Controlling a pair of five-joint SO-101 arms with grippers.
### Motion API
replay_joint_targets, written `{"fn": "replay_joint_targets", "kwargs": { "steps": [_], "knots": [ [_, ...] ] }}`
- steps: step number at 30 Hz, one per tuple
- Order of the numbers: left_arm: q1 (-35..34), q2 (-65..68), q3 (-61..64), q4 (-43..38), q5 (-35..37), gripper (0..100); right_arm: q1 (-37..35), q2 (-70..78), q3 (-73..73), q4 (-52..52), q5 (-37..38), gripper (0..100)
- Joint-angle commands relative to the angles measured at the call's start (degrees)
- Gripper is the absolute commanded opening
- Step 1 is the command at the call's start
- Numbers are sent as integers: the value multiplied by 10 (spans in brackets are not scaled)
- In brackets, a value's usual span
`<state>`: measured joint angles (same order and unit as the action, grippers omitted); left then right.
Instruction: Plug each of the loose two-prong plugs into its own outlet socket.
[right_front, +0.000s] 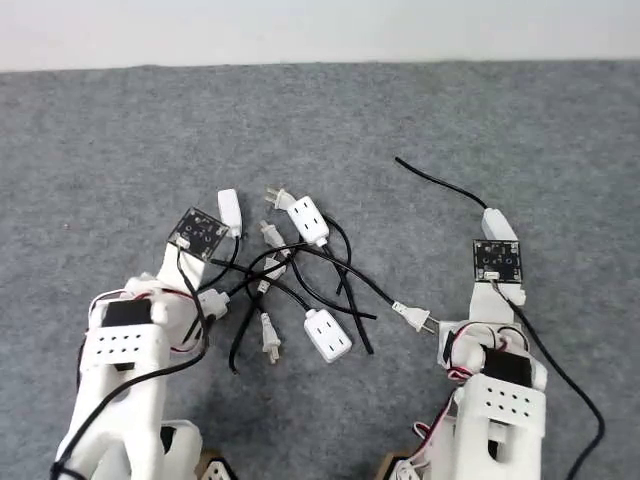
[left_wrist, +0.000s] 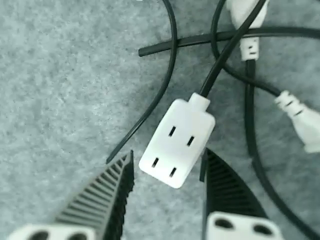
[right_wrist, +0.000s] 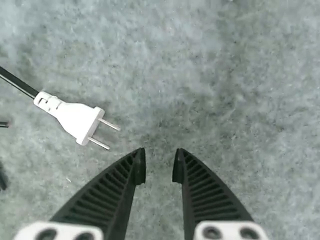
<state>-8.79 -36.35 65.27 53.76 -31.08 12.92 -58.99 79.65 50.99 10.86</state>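
So your left gripper (left_wrist: 168, 155) has its jaws spread wide and isn't gripping anything. A white block-shaped outlet socket (left_wrist: 177, 142) lies flat on the grey carpeted tabletop (left_wrist: 60, 75), right between the two black ribbed fingertips. It's slot side up, with four slots showing in two pairs. Both tips sit just beside its sides, and I can't tell if either one actually touches it. The socket's black cord (left_wrist: 225, 55) runs away from the gripper and crosses a couple of other black cords. Your right gripper (right_wrist: 159, 165) is released too, jaws parted by a narrow gap with just carpet in between. A white two-prong plug (right_wrist: 75, 120) lies flat just beside it, off to the side of one fingertip and not touching. Its prongs point toward the patch of carpet just ahead of the jaws. In the high view, the tangle between your two arms holds a second white socket (right_front: 308, 220) farther out and a third white socket (right_front: 327, 334) nearer the arms. Several small white plugs on black cords lie loose around them.
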Motion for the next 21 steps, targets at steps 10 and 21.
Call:
{"fn": "replay_joint_targets", "kwargs": {
  "steps": [10,21],
  "knots": [
    [37,4,-3,-6,-99,207,11,2,-34,0,-8,111],
    [35,4,-5,-23,-99,208,11,2,-34,0,-8,112]
  ]
}}
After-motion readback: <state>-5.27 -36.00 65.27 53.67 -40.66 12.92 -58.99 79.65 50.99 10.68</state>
